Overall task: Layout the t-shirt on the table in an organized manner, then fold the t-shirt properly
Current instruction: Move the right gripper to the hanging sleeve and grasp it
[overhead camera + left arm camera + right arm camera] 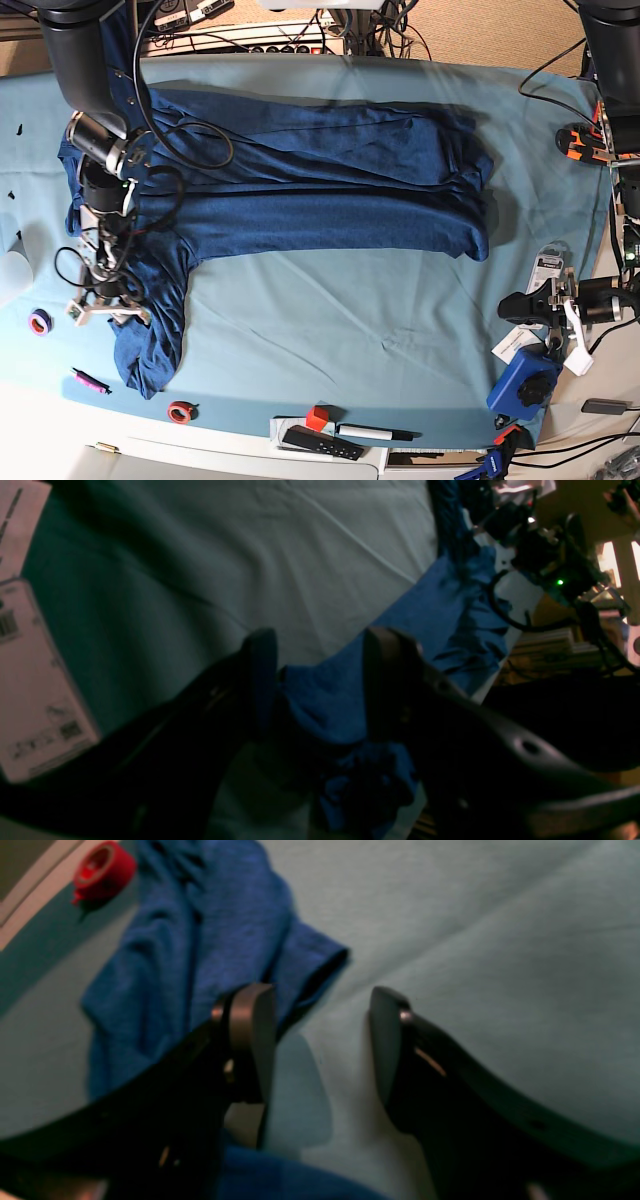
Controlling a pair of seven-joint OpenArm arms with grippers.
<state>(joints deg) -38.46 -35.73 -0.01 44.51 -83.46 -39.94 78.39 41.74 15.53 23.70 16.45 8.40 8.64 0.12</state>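
teal table — t-shirt spread flat

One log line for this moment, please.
shirt: laid out on table | right gripper: open beside sleeve | left gripper: raised, away from shirt

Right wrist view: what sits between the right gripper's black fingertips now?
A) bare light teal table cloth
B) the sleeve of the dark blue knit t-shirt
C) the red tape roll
A: the right gripper is open over the bare table cloth, and the t-shirt lies beside one finger.
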